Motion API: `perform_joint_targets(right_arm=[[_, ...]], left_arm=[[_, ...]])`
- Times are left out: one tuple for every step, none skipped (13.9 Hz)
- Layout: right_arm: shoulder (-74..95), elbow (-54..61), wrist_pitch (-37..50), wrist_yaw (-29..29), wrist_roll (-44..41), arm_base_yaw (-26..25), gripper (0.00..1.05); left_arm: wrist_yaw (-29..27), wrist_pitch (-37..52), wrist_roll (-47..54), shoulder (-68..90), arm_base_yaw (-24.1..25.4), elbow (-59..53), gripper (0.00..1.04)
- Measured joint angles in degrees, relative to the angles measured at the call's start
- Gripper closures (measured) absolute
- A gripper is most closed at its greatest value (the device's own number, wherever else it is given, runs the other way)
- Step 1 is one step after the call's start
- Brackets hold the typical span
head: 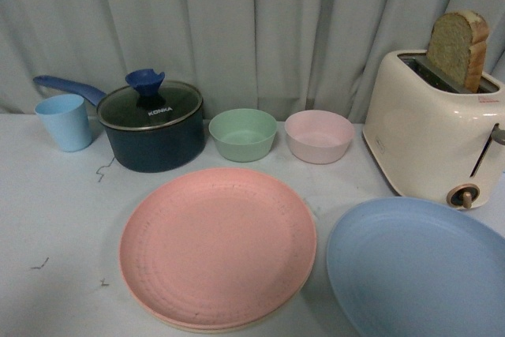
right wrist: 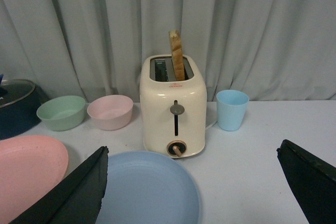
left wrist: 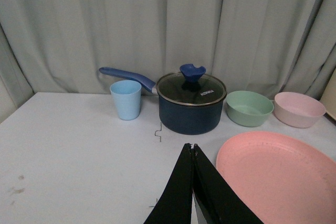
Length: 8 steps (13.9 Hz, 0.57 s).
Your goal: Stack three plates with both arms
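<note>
The pink plate (head: pixel 217 244) lies at the table's front centre, resting on a beige plate whose rim (head: pixel 237 327) peeks out beneath its near edge. To the right of this pair lies the light blue plate (head: pixel 418 270), apart from it. Neither arm shows in the front view. In the left wrist view my left gripper (left wrist: pixel 191 146) is shut with nothing in it, hovering just left of the pink plate (left wrist: pixel 278 177). In the right wrist view my right gripper (right wrist: pixel 192 152) stands wide open, with the light blue plate (right wrist: pixel 147 187) below its left finger and the pink plate (right wrist: pixel 26 171) further off.
Along the back stand a light blue cup (head: pixel 64 121), a dark blue lidded pot (head: pixel 151 125) with its handle pointing left, a green bowl (head: pixel 243 133) and a pink bowl (head: pixel 319 136). A cream toaster (head: pixel 434 136) holding bread stands at the right, close behind the blue plate. A second blue cup (right wrist: pixel 231 109) stands beside the toaster.
</note>
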<state>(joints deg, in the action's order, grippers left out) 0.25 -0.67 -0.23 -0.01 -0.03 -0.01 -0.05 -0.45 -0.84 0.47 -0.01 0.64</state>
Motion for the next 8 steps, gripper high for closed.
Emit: perform_joint_targets(right_arm=[[0.0, 0.0, 0.0, 0.0, 0.0, 0.0, 0.06], [0.0, 0.0, 0.1, 0.0, 0.0, 0.0, 0.06], [0.0, 0.0, 0.0, 0.0, 0.0, 0.0, 0.06], [0.0, 0.0, 0.0, 0.0, 0.0, 0.0, 0.06], [0.0, 0.0, 0.0, 0.0, 0.0, 0.0, 0.06], [2.4, 0.0, 5.8, -8.7, 1.1, -3.3, 0.06], [14.2, -0.4, 19.7, -26.0, 3.6, -12.9, 0.06], [32.0, -1.8, 34.3, -36.5, 5.6, -15.8, 0.06]], left_arm=[[0.0, 0.3, 0.0, 0.0, 0.0, 0.0, 1.03], [0.0, 0.1, 0.0, 0.0, 0.0, 0.0, 0.96], [0.0, 0.2, 0.0, 0.0, 0.0, 0.0, 0.86], [0.0, 0.2, 0.0, 0.0, 0.0, 0.0, 0.75], [0.0, 0.2, 0.0, 0.0, 0.0, 0.0, 0.62], [-0.1, 0.2, 0.0, 0.0, 0.0, 0.0, 0.46], [0.0, 0.3, 0.0, 0.0, 0.0, 0.0, 0.3], [0.0, 0.2, 0.0, 0.0, 0.0, 0.0, 0.12]])
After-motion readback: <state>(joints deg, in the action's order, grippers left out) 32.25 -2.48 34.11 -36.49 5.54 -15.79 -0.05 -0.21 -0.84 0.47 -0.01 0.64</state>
